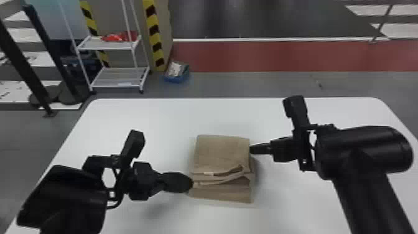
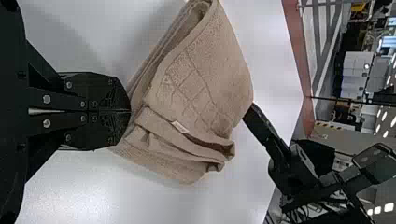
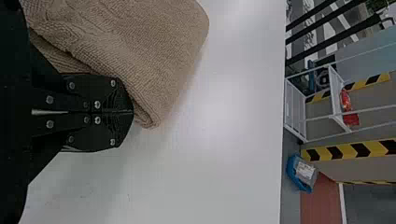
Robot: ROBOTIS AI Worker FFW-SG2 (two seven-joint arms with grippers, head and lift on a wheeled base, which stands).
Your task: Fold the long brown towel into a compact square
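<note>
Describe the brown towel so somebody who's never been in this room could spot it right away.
Find the big white table. On it, between the robot's black left hand and black right hand, lies the towel, folded into a thick bundle. It's the one soft, brown thing there, with a small pale tag by its loose folds.

white rack (image 1: 118, 77) holding red bundle (image 1: 114, 37), blue box (image 1: 177, 77) on floor (image 1: 264, 83)

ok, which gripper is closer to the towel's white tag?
The left gripper, at the towel's left edge near the tag; the right gripper is at the opposite edge, farther off.
</note>
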